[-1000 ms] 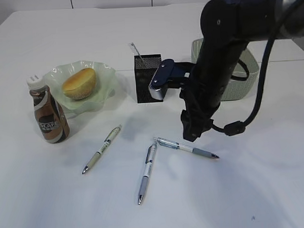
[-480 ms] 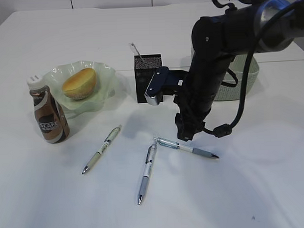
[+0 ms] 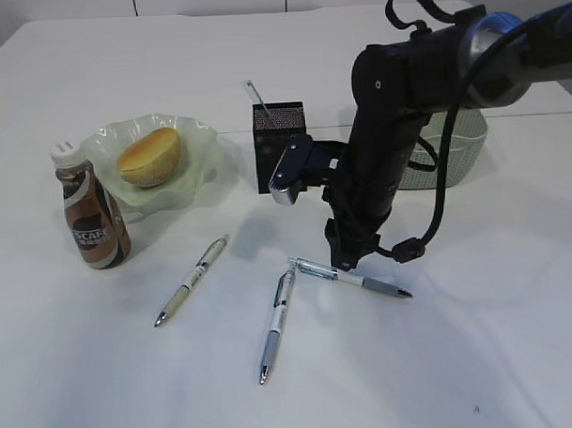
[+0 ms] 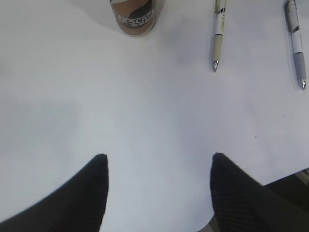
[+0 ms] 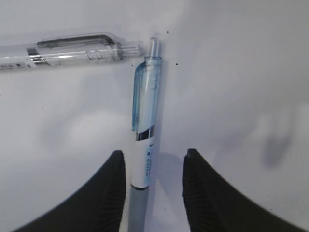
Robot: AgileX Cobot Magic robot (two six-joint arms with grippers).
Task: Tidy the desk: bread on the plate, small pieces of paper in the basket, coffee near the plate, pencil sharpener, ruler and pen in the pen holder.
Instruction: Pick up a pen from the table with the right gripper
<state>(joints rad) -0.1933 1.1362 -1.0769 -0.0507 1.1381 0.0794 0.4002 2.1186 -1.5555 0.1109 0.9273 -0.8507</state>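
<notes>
The blue-clip pen (image 5: 145, 121) lies flat on the white table (image 3: 479, 357), right of centre and near the front, its clip end just beside the cap end of the grey-grip pen (image 3: 274, 325). It now sits between the 2 fingers of the right gripper (image 5: 150, 193), whose jaws stand apart on either side of the barrel and, as far as the wrist view shows, not yet touching it. Over the last second the right arm has swung in from the right and dropped, so the gripper that hung above and right of the pen is now low over it; nothing on the table has shifted. That reads as the end of the approach, with closing on the pen and carrying it to the black mesh pen holder (image 3: 278, 144) the likely next step. Further left lies the beige pen (image 3: 192, 279), so 3 pens remain loose. The bread (image 3: 150, 156) already rests on the green plate (image 3: 194, 142), and the coffee bottle (image 3: 90, 210) stands just in front of it on the left. The basket (image 3: 453, 147) sits far right behind the arm. The left gripper (image 4: 157, 193) hovers over bare table, jaws apart, holding nothing.
</notes>
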